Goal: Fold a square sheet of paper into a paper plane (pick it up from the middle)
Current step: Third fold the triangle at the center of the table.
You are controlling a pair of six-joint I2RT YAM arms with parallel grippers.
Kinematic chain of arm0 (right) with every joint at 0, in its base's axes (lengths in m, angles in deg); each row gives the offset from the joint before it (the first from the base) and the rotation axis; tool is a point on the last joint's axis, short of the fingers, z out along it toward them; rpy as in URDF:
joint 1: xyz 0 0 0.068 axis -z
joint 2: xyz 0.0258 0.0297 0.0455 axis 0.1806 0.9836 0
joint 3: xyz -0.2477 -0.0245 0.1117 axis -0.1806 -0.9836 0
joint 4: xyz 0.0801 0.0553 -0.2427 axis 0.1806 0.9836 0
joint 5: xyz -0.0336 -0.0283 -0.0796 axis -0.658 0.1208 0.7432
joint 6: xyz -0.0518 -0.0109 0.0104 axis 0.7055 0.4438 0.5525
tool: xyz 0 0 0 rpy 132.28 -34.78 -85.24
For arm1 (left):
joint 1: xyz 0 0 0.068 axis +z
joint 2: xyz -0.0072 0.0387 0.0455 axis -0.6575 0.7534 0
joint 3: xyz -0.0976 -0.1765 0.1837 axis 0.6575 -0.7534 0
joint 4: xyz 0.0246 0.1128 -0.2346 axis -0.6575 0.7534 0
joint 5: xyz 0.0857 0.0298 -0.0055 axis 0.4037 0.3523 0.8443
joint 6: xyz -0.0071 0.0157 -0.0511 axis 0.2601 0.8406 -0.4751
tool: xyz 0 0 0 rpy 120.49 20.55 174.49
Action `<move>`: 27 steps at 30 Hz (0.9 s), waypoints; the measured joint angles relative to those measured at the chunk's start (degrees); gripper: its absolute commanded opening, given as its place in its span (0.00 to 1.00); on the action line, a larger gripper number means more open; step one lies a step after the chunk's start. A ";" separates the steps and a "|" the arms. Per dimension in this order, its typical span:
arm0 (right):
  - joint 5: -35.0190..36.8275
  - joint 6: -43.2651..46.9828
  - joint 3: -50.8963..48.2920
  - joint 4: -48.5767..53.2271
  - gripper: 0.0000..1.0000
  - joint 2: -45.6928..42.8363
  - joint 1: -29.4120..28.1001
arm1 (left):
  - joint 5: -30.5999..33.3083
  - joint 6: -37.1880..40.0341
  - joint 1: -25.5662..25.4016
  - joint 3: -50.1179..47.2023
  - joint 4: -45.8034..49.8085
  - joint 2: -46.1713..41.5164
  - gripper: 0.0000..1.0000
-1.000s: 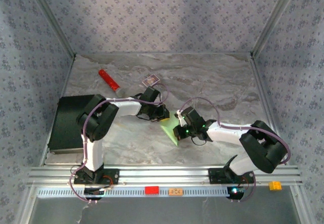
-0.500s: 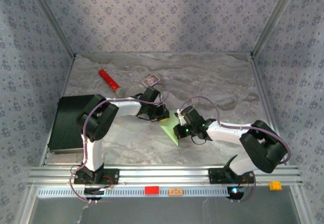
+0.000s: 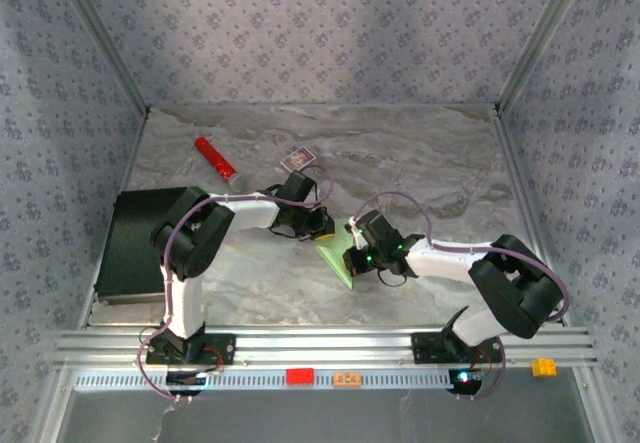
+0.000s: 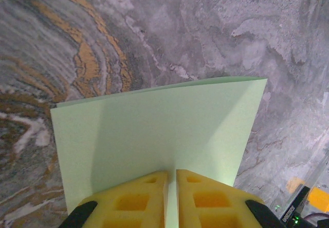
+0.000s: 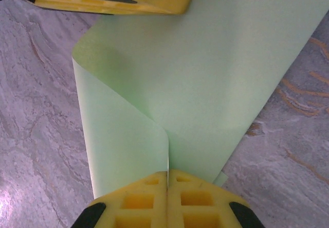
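Paper [image 3: 336,261], a thin pale green sheet, plain and unmarked, sits near the middle of the worktop [image 3: 440,168], between the two pincers; from above it reads as a small pointed shape with its tip toward the near edge. Whether its underside touches the marbled surface I cannot tell. In the right wrist view the paper is partly doubled over, one flap bending round in a soft, uncreased curve on the left, its free edge running down into the yellow fingers. The right pincer [image 5: 168,178] is clenched on the paper, its two pads pressed together with the sheet nipped between them. The left pincer [image 4: 171,178] rests on the paper without gripping it, its yellow pads nearly meeting with the sheet visible through the narrow slit between them; the paper spreads away from it as a broad panel with a faint shaded fold line down the left part. One left finger also shows at the top of the right wrist view, lying against the sheet. Well away at the far left lie a red cylinder [image 3: 215,158] and, just right of it, a small card box [image 3: 297,156]. A black slab [image 3: 130,248] rests along the left side, beside the left arm.
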 measured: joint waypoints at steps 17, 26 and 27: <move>0.02 -0.02 0.11 0.00 0.00 0.11 0.00 | 0.24 -0.02 -0.04 0.00 0.02 -0.02 0.13; 0.04 0.00 0.11 -0.11 0.00 0.24 0.00 | 0.96 0.57 -0.04 0.07 0.68 -0.57 0.16; 0.04 0.00 0.11 -0.24 0.00 0.28 0.00 | 1.05 0.72 -0.04 0.07 0.79 -0.61 0.17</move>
